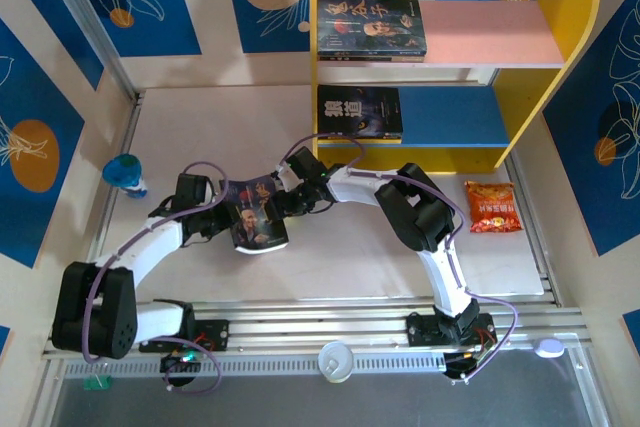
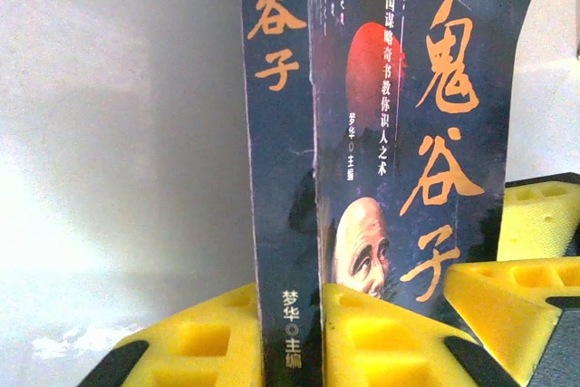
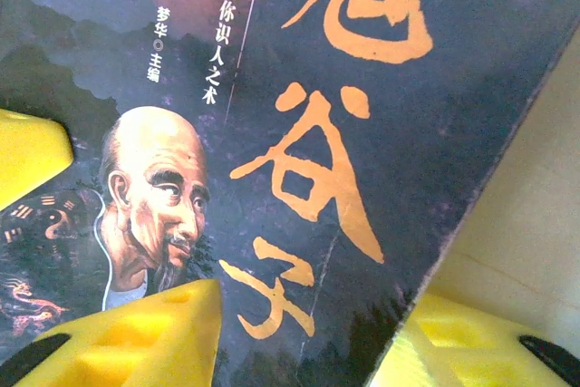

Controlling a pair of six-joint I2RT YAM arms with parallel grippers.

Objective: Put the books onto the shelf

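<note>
Book (image 2: 408, 133), lower edge behind left hand (image 2: 288, 325)

Robot lab: aluminium-railed table (image 1: 330, 319)

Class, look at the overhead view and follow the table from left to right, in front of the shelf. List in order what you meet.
small blue object → left gripper → dark book with a bearded man → right gripper → orange snack packet
</note>
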